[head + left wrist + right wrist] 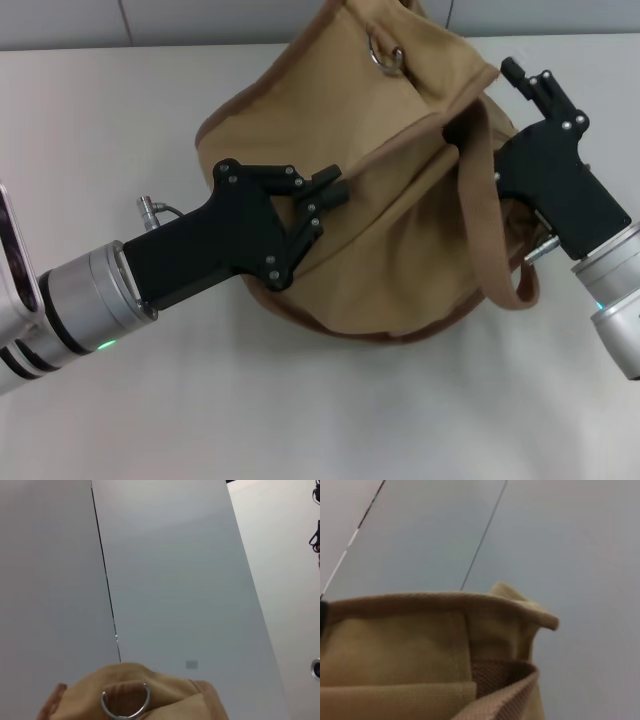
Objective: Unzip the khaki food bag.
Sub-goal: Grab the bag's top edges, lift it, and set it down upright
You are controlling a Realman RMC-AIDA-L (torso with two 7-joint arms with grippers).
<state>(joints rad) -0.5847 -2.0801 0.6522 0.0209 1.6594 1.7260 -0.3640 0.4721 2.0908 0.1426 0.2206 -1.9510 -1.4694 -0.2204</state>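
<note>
The khaki food bag (pixel 400 230) lies slumped on the white table, tan canvas with brown piping. A silver ring (pixel 385 55) sits at its far top, and one wide strap (pixel 485 220) loops down its right side. My left gripper (pixel 325 200) is against the bag's left side, its fingertips closed together on the canvas. My right gripper (pixel 490 105) is at the bag's right end, partly behind the strap. The left wrist view shows the ring (pixel 125 702) on the bag's top (pixel 170 705). The right wrist view shows the bag's rim (pixel 395 650) close up.
The white table (pixel 100 120) stretches around the bag on all sides. A grey panelled wall (pixel 175 580) with a dark seam stands beyond the table. A small metal plug (pixel 150 207) juts from the left arm.
</note>
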